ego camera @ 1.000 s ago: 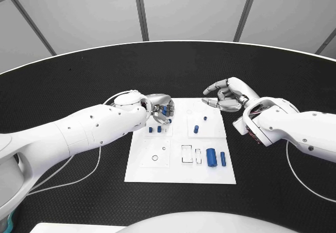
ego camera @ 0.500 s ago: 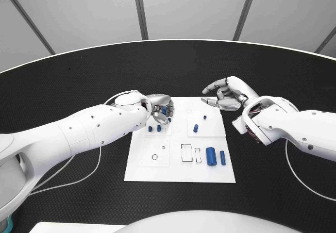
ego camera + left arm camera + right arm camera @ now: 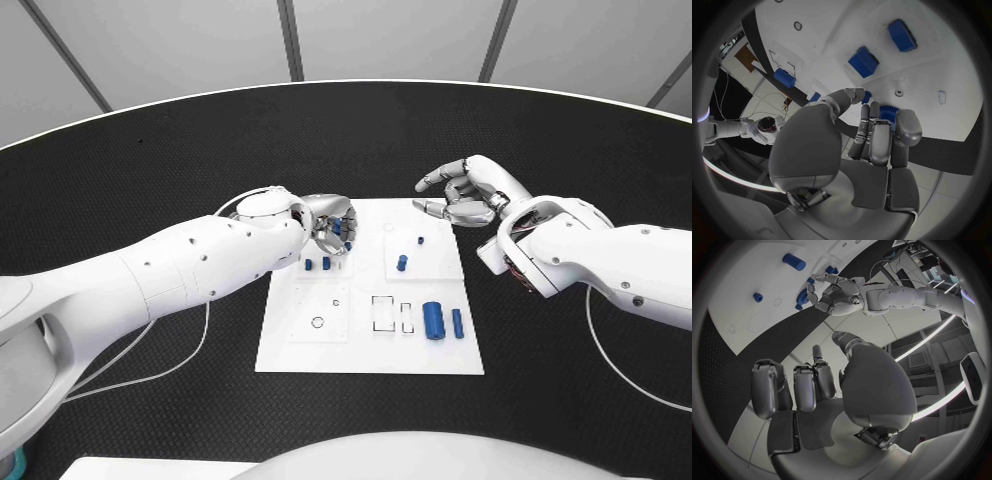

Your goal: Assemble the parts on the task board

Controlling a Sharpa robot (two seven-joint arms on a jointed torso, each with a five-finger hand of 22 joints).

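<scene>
The white task board (image 3: 361, 345) lies in the middle of the black table. My left hand (image 3: 329, 222) hovers over its far left corner, fingers curled around a blue part (image 3: 887, 111). Just past the board's far right corner, my right hand (image 3: 464, 195) hangs with loosely bent fingers and holds nothing; its fingers (image 3: 807, 385) are bare in the right wrist view. Two short blue parts (image 3: 316, 265) stand near the left hand. A small blue part (image 3: 402, 264) and a peg (image 3: 420, 240) sit on the far right section. Two blue cylinders (image 3: 443, 322) lie at the near right.
Empty outlined slots (image 3: 385, 313) and a ring mark (image 3: 317, 324) lie on the board's near half. White cables (image 3: 159, 375) trail on the table beside both arms. Black tabletop (image 3: 173, 170) surrounds the board.
</scene>
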